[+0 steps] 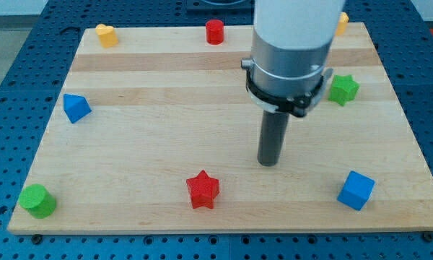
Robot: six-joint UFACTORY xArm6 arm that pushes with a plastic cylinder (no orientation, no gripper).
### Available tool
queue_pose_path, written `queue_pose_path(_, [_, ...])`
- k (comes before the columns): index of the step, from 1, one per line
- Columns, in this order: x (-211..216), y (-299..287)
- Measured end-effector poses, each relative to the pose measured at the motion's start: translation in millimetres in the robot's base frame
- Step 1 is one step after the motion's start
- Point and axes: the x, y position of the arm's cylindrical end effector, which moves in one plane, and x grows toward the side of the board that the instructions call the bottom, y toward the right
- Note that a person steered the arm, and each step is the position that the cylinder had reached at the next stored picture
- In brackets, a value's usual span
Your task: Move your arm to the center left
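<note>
My tip (269,163) rests on the wooden board (151,144), right of the board's middle. The red star (203,189) lies below and to the tip's left. The blue cube (356,190) lies to its lower right. The green star (343,89) sits at the view's right, just right of the arm's grey body (292,43). At the view's left sit a blue triangular block (76,107) and, in the bottom left corner, a green cylinder (37,200). Nothing touches the tip.
A yellow block (106,35) and a red cylinder (214,32) stand along the board's top edge. Another yellow block (342,22) peeks out behind the arm at the top right. A blue perforated table (14,87) surrounds the board.
</note>
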Motion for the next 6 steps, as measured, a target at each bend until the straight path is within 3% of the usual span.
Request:
queue_pose_path(2, [-33,-128])
queue_pose_path(4, [-27,-275])
queue_pose_path(5, [-41,-268])
queue_pose_path(6, [-76,-204])
